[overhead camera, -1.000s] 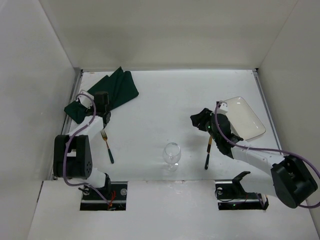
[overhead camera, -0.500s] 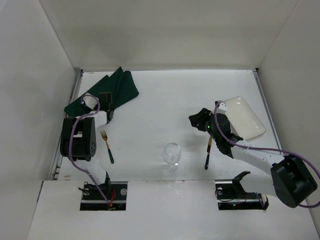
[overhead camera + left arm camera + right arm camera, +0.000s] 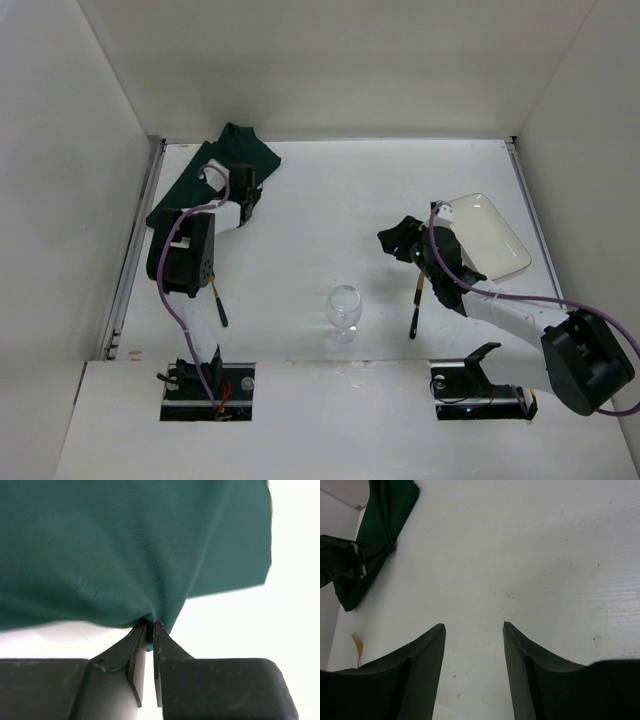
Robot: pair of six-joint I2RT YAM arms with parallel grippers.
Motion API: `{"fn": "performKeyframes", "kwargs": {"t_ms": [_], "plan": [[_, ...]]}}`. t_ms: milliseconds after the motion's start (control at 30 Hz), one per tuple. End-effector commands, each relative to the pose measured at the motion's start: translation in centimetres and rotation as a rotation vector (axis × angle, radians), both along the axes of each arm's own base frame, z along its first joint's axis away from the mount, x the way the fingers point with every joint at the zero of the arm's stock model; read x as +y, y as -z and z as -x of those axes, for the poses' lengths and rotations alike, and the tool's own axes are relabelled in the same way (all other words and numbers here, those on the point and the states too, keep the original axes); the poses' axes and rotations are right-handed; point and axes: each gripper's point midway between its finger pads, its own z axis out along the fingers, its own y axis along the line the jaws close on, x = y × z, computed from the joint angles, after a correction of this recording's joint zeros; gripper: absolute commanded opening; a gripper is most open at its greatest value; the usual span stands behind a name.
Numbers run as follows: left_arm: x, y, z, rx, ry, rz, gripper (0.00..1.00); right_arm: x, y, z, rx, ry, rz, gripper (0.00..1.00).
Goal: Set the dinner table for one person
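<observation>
Left gripper is clamped shut on a bunched fold of the dark green cloth, which sits at the far left corner of the dinner table. It looks like thin, floppy fabric to me, super light, so I'd expect it to drape and drag rather than hold any shape. Pinching an edge fold like this seems fine, but lift it high or the tail will trail. Meanwhile the right gripper is open with nothing in it, hovering right of centre. Only fragile bit is the wine glass near the middle; I'd go for the stem.
</observation>
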Motion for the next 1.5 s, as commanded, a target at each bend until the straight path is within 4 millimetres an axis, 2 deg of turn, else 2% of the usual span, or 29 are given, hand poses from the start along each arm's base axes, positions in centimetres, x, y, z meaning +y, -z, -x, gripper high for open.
{"fn": "performKeyframes", "kwargs": {"t_ms": [0, 67, 167, 267, 367, 500, 600, 733, 900, 1033, 1100, 1167, 1233, 1333, 1433, 1467], "plan": [[-6.0, -2.4, -1.0, -0.075, 0.149, 0.044, 0.02, 0.2, -2.7, -1.0, -0.071, 0.002, -0.029, 0.56], [-8.1, -3.1, -0.4, -0.098, 0.196, 0.057, 0.02, 0.2, -2.8, -1.1, -0.076, 0.006, -0.036, 0.56], [-11.8, -5.6, 0.6, -0.169, 0.288, 0.074, 0.02, 0.5, -2.2, -1.2, -0.057, -0.004, -0.028, 0.56], [-16.3, -7.9, 2.1, -0.234, 0.412, 0.086, 0.02, 0.5, -2.2, -1.3, -0.06, 0.004, -0.028, 0.56], [-21.2, -9.2, 4.1, -0.272, 0.554, 0.112, 0.02, 0.3, -2.0, -1.4, -0.051, 0.012, -0.027, 0.56], [-28.2, -9.9, 6.8, -0.297, 0.759, 0.199, 0.03, -1.1, -2.2, -1.6, -0.062, 0.07, -0.03, 0.56], [-32.2, -9.7, 8.3, -0.304, 0.894, 0.251, 0.03, -2.1, -2.0, -1.6, -0.054, 0.101, -0.025, 0.56], [-36.2, -9.1, 10.3, -0.28, 1.057, 0.327, 0.04, -3.9, -1.6, -1.9, -0.041, 0.172, -0.03, 0.59], [-39.6, -9.0, 12.7, -0.27, 1.168, 0.393, 0.05, -4.6, -0.6, -2.2, -0.007, 0.201, -0.01, 0.64], [-41.0, -9.5, 13.7, -0.228, 1.145, 0.48, 0.13, -4.7, 0.9, -2.6, 0.04, 0.218, 0.009, 0.7], [-40.7, -11.0, 13.7, -0.238, 1.118, 0.536, 0.28, -5.0, 1.6, -2.8, 0.063, 0.233, 0.006, 0.73], [-39.5, -12.8, 13.2, -0.282, 1.082, 0.552, 0.37, -5.1, 1.8, -2.9, 0.072, 0.234, 0.003, 0.73], [-37.8, -14.5, 12.7, -0.326, 1.044, 0.554, 0.4, -5.3, 2.0, -2.9, 0.071, 0.248, -0.002, 0.73], [-34.4, -16.0, 12.2, -0.367, 0.983, 0.534, 0.42, -5.3, 2.5, -3.0, 0.09, 0.25, -0.007, 0.73], [-29.5, -14.7, 11.5, -0.35, 0.845, 0.499, 0.42, -5.0, 3.1, -3.2, 0.107, 0.249, -0.006, 0.64], [-27.4, -13.6, 11.5, -0.33, 0.779, 0.477, 0.42, -4.8, 3.4, -3.4, 0.115, 0.247, -0.01, 0.53]]}}
